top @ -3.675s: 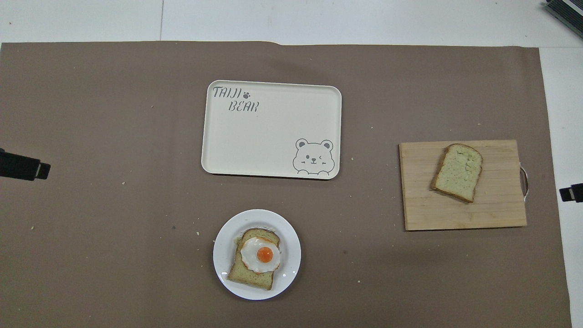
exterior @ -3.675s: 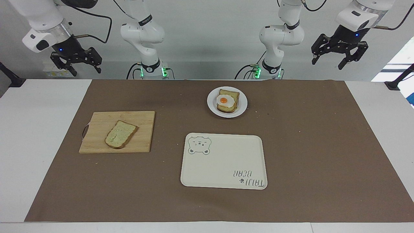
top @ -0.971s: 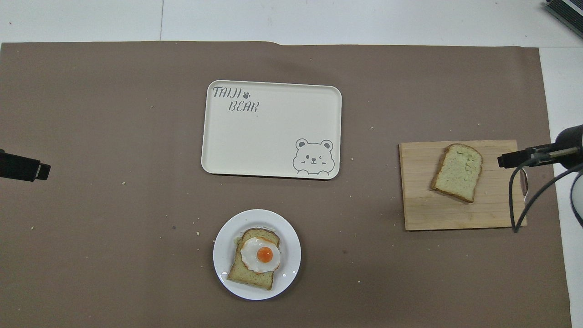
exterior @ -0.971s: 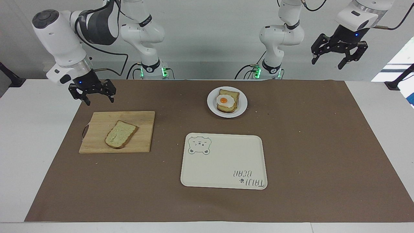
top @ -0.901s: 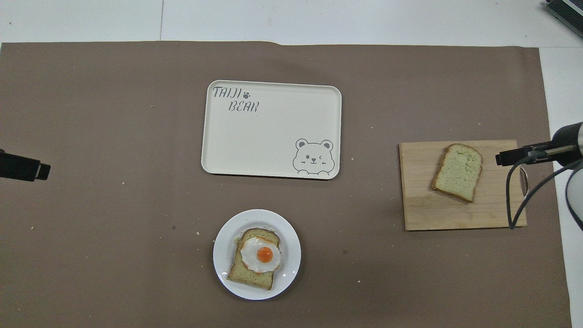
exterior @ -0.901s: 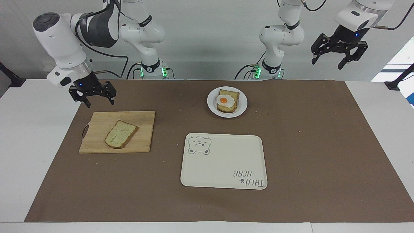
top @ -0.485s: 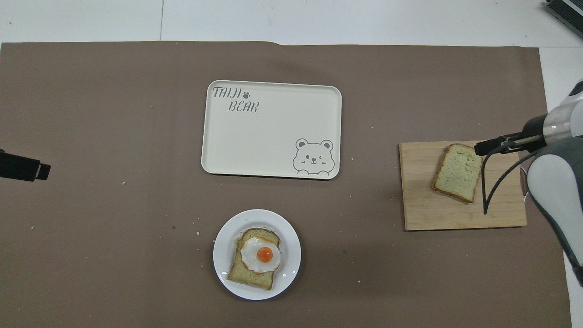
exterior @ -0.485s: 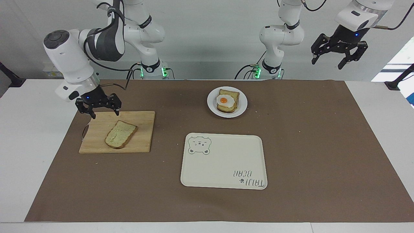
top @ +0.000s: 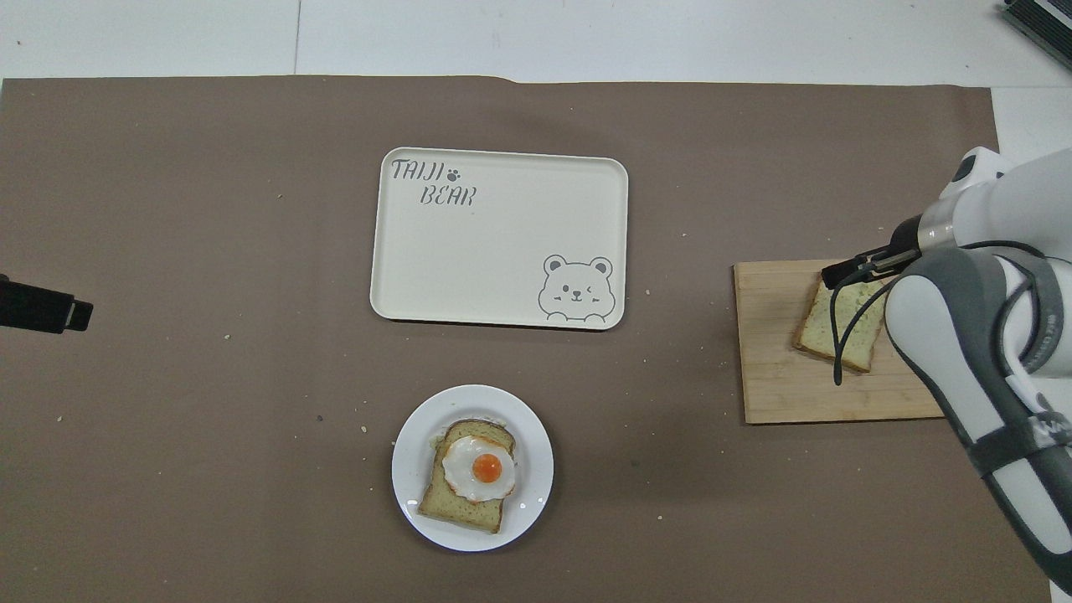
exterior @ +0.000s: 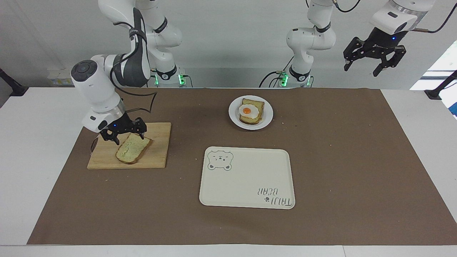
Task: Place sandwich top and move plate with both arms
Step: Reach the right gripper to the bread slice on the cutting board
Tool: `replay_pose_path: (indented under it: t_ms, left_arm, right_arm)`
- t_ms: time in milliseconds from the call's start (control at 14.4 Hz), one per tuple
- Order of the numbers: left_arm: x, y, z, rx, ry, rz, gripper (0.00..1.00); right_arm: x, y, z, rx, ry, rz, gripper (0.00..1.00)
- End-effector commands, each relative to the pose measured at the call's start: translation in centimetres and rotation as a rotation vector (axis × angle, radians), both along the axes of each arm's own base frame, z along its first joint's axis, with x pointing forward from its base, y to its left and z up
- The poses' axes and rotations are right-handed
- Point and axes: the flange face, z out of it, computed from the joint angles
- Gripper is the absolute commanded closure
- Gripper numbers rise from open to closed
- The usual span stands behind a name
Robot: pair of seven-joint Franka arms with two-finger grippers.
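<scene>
Jaws of the right gripper (exterior: 129,139) stand open just above the bread (exterior: 132,148), over its end farther from the robots, not gripping it. This single slice is pale with a greenish tinge and a brown crust, lying flat on a wooden board (exterior: 157,157) toward the right arm's end of the table. The plate (exterior: 267,116), small, round and white, carries toast with a fried egg (exterior: 249,111). A cream tray (exterior: 246,178) sits farther from the robots. The left gripper (exterior: 375,60) waits raised, jaws open.

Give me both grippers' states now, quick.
Right gripper: open, empty, over the sandwich top.
Left gripper: open, empty, waiting raised.
</scene>
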Motion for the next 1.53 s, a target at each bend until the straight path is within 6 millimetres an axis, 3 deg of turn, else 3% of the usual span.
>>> replay_pose_path:
  t_ms: [0,347,901,1109,1248,1456]
  left_arm:
    - [-0.7,-0.3,0.0,-0.009,0.0,0.007,0.0]
    - [-0.7,-0.3,-0.1,-0.009,0.003,0.007,0.0]
    - [-0.7,-0.3,-0.1,-0.009,0.003,0.007,0.0]
    - [-0.8,-0.3,-0.2,-0.009,0.008,0.006,0.0]
    - [-0.7,-0.2,-0.1,-0.007,0.004,0.007,0.0]
    - [-0.8,-0.3,-0.2,-0.009,0.006,0.005,0.0]
  right_arm:
    - [0.1,-1.9,-2.6,0.007,-0.032,0.027,0.0]
    - [-0.6,-6.6,-6.0,0.012,0.026,-0.014,0.0]
    - [-2.9,-7.6,-10.3,0.066,0.096,-0.074,0.0]
    - [-3.1,-8.1,-10.3,0.066,0.095,-0.065,0.0]
    - [-3.6,-10.1,-10.6,0.069,0.093,-0.041,0.0]
    - [-3.8,-9.5,-10.9,0.087,0.097,-0.056,0.0]
